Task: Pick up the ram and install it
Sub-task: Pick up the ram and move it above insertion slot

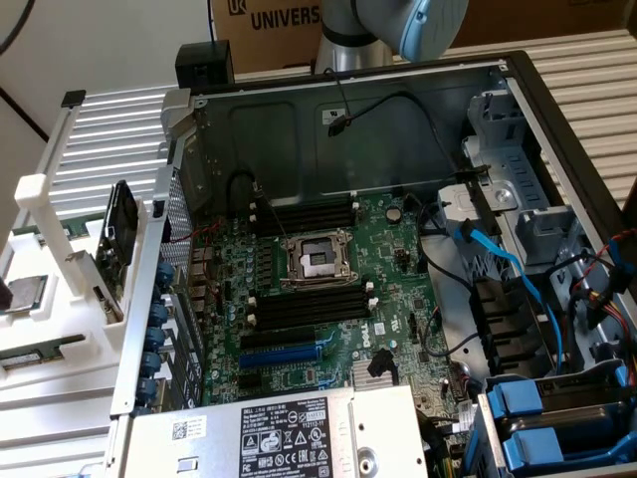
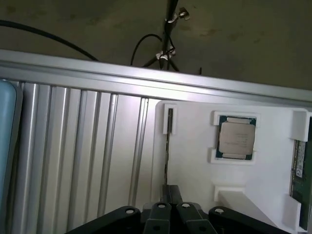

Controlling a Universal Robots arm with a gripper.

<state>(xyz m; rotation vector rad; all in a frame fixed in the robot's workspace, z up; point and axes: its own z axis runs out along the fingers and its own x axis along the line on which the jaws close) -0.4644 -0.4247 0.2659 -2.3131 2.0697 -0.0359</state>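
Green ram (image 2: 299, 165) lies beyond the processor chip (image 2: 236, 137) from the pincer (image 2: 170, 195), lengthwise along the chip's side. The pincer is pressed together, empty.

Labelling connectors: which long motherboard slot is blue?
The blue slot, between the lower bank of black slots and the power supply; the banks flanking the processor socket are black.

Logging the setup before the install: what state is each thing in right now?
gripper: shut, above the white holder.
ram: lying in the white holder, not gripped.
processor: seated in a pocket of the white holder.
memory slots: empty.
computer case: open, side off.
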